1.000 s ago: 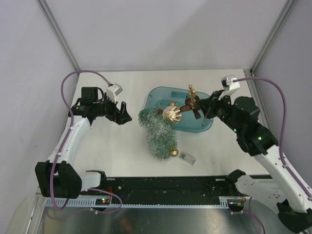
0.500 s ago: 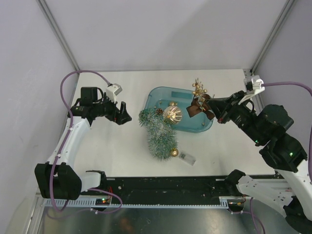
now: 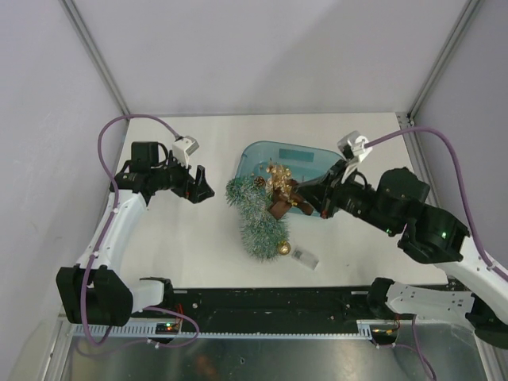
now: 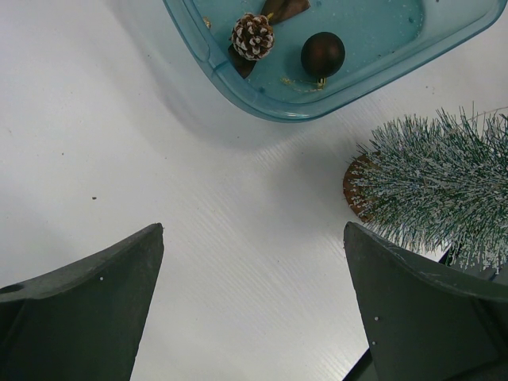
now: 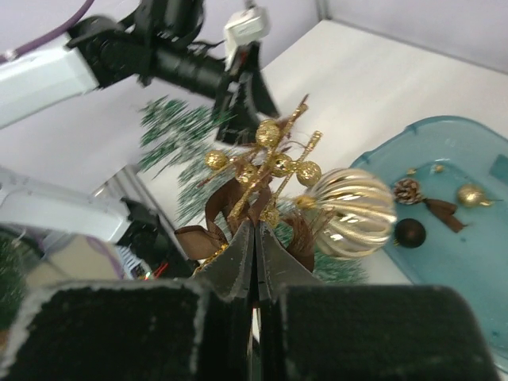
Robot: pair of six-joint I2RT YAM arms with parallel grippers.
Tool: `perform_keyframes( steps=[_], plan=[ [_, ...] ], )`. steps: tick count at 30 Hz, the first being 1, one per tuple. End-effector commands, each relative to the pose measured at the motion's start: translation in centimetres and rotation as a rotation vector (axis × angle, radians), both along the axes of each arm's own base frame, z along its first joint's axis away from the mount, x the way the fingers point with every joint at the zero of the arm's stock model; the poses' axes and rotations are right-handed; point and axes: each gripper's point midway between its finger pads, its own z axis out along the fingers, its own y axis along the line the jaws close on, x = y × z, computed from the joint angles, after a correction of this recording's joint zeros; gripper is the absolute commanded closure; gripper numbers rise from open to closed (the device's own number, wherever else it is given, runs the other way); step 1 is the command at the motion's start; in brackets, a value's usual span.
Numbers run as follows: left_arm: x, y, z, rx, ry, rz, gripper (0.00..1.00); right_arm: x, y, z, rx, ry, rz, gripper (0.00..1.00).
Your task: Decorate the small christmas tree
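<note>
Both fingers of the right gripper [image 5: 254, 238] are pinched tight on the stem of a gold-berry sprig with a brown bow [image 5: 266, 171], so the pick is firmly in hand. Half a second ago this sprig [image 3: 279, 189] hung well off to the far side of the teal tub [image 3: 248, 163] from the small christmas tree [image 3: 258, 216]; now the right arm has swung it across, and it hovers at the tree's upper flank, just over the bristles. The tree stands upright on its wood-slice base [image 4: 354, 189] near the left gripper [image 3: 202, 187], whose fingers stand wide apart with nothing between them, beside the tree and unmoved. Judging by this, carrying is done and planting the sprig among the branches comes next; the unheld tree may tip under a push
</note>
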Motion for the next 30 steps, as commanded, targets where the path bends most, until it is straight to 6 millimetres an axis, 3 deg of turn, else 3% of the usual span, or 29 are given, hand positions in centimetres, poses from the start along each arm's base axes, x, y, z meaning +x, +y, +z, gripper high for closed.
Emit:
perform_keyframes(
  steps=[1,6,10,20,30],
  plan=[
    [0.2,0.1,1.2,-0.001,-0.060,-0.009,0.00,-1.9,0.0,1.0,0.011,-0.022,0.004,0.99],
    [0.1,-0.1,1.2,-0.011,-0.055,-0.013,0.00,-3.8,1.4,0.0,-0.015,-0.011,0.033,0.99],
    [0.1,0.0,1.2,-0.009,-0.058,-0.011,0.00,-4.1,2.4,-1.1,-0.056,-0.006,0.026,0.98],
    [0.0,0.0,1.4,-0.007,-0.068,-0.014,0.00,-2.2,2.3,-4.4,-0.138,-0.005,-0.099,0.92],
    [0.0,-0.1,1.6,-0.009,-0.072,-0.013,0.00,-1.9,1.8,-5.9,-0.160,0.003,-0.127,0.85]
  ],
)
